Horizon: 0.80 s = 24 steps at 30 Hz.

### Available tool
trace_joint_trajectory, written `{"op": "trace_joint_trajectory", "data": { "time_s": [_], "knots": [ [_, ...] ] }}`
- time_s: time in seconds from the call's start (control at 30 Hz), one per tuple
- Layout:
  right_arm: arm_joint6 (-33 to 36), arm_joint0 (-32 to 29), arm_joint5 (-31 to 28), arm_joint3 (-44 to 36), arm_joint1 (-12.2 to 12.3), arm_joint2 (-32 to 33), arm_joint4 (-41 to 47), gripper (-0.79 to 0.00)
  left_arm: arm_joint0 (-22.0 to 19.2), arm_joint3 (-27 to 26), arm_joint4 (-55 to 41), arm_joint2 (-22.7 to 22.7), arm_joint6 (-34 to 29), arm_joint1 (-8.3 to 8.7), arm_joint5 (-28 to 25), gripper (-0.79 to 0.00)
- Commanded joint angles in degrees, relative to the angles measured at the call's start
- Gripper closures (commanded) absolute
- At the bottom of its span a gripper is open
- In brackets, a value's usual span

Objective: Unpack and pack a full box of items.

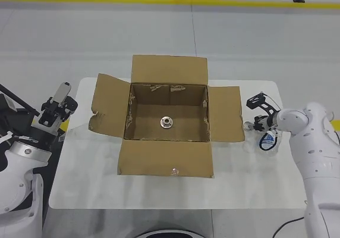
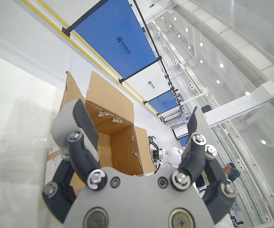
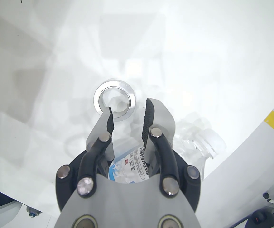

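Note:
An open cardboard box (image 1: 164, 157) stands mid-table with all flaps folded out; a small round metal piece (image 1: 164, 122) lies on its floor. The box (image 2: 123, 143) also appears ahead of my left gripper (image 2: 137, 110), which is open and empty, held off the table's left side (image 1: 59, 101). My right gripper (image 1: 263, 132) is low over the table's right end, part open over a clear bottle (image 3: 129, 164) with a blue and white label (image 1: 269, 141). A silver ring (image 3: 114, 99) lies on the table just past its fingertips.
A second clear bottle (image 3: 198, 141) lies on the white table (image 3: 198, 48) beside the right gripper. The table (image 1: 98, 178) has bare room in front of the box and to its left. Its right edge runs close behind the right gripper.

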Motion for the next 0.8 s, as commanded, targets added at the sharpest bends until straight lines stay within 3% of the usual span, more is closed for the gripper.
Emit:
{"op": "trace_joint_trajectory", "data": {
  "time_s": [0.0,0.6,0.7,0.77],
  "knots": [
    [0.2,0.2,0.1,0.2,0.0,-0.5,0.0,-0.308,0.0,0.0,0.0,0.0,0.0,0.0,0.0,-0.785],
    [2.9,1.7,0.7,2.1,0.3,-4.2,1.3,-0.277,0.0,0.0,0.0,0.0,0.0,0.0,0.0,-0.785],
    [2.7,2.2,0.7,3.1,0.3,-4.9,1.7,-0.188,0.0,0.0,0.0,0.0,0.0,0.0,0.0,-0.785],
    [2.6,2.4,0.7,3.6,0.3,-5.3,1.9,-0.043,0.0,0.0,0.0,0.0,0.0,0.0,0.0,-0.785]
  ]
}}
